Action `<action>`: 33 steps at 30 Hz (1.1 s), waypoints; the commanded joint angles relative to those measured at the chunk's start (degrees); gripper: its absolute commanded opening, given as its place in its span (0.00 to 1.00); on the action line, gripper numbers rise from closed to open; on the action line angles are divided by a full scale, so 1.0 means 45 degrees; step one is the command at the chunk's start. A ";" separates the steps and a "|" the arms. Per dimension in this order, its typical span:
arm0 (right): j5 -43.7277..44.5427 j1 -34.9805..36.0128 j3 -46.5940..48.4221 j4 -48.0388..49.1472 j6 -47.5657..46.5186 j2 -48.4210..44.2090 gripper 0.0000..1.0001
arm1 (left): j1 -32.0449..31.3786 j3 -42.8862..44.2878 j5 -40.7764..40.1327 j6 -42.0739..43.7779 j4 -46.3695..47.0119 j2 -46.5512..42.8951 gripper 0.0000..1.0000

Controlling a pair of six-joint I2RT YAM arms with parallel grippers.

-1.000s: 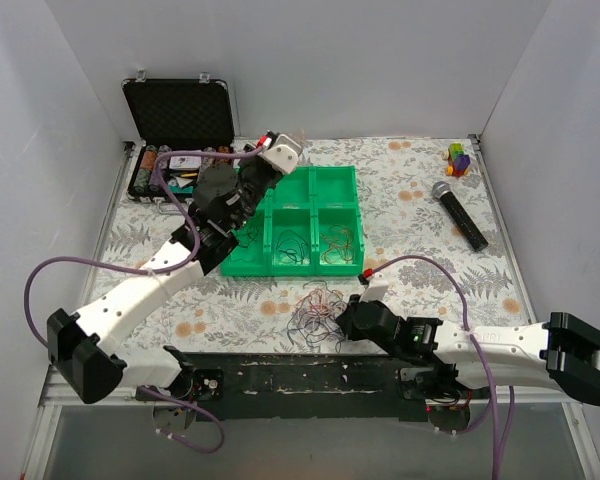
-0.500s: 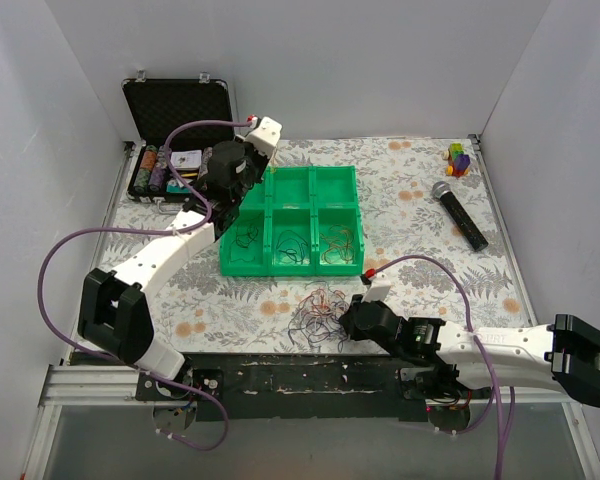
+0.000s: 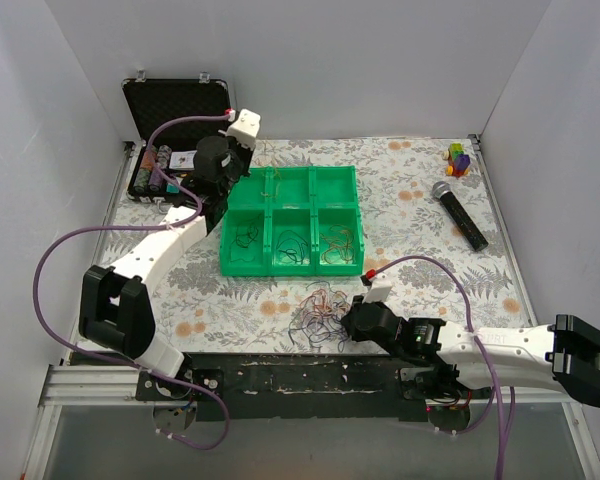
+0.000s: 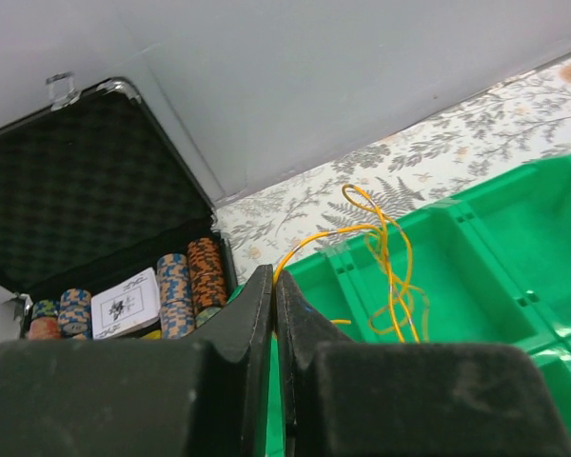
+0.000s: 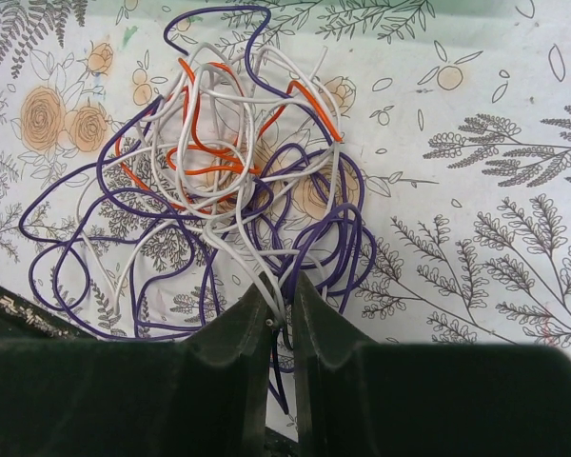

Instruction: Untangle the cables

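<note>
Looking from the top external view, the left arm [image 3: 160, 245] is seen to have been swung away from above the green sorting tray [image 3: 290, 270] toward its back-left corner, next to the open poker-chip case [image 3: 175, 110]. The right arm [image 3: 480, 345] has barely been shifted. It is kept low at the right edge of the wire tangle [image 3: 318, 312], which lies on the counter [image 3: 420, 200] just in front of the tray. Loose wires are already held in the tray's front compartments.

From the left wrist view, the left fingers [image 4: 252, 314] are shown pressed together on one end of a yellow wire [image 4: 385, 248]. Its loops hang over the green compartment just beyond. One wire is judged to have been separated and carried to the tray for dropping.

From the right wrist view, the right fingers [image 5: 243, 328] are seen closed almost fully, with a white strand [image 5: 257, 267] pinched at the near edge of the bundle. Purple, white and orange wires are still knotted there, so most of the untangling is judged to remain, and the bundle appears to be anchored for the next pull.
</note>
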 commanded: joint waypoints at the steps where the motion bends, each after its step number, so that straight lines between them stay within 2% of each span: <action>1: 0.0494 0.0072 0.0144 -0.0235 0.0191 -0.0229 0.20 | 0.0541 -0.0304 0.0485 -0.0520 0.0579 -0.0104 0.00; 10: 0.0474 0.0072 0.0182 -0.0118 0.0269 -0.0093 0.20 | 0.0581 -0.0480 0.1229 -0.0813 0.0227 -0.0085 0.00; 33: 0.0611 0.0072 0.0065 -0.0274 0.0464 -0.0444 0.20 | 0.0932 -0.1455 0.1268 -0.0403 0.0734 0.0267 0.00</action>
